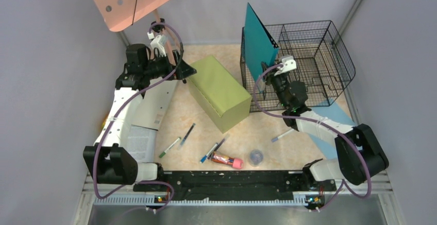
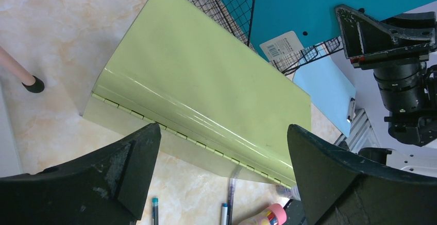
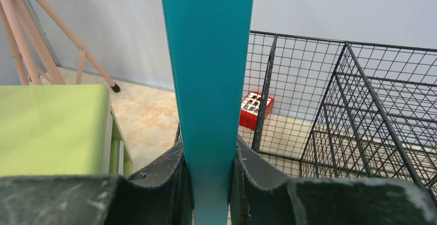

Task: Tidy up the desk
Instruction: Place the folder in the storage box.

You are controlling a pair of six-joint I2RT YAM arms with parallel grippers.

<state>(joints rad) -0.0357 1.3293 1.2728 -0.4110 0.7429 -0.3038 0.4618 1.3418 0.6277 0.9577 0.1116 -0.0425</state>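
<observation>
My right gripper (image 3: 208, 176) clamped the upright teal folder (image 3: 206, 55), mid-filing, wire basket (image 3: 360, 106) right of my jaws; my left gripper (image 2: 221, 158) gaped. Next seemed a careful lowering inside.

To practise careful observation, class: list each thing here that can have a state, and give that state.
left gripper, jaws wide open, empty.
right gripper, jaws shut on the teal folder.
teal folder, held upright.
green box, closed.
wire basket, upright.
pens, lying loose on the desk.
</observation>
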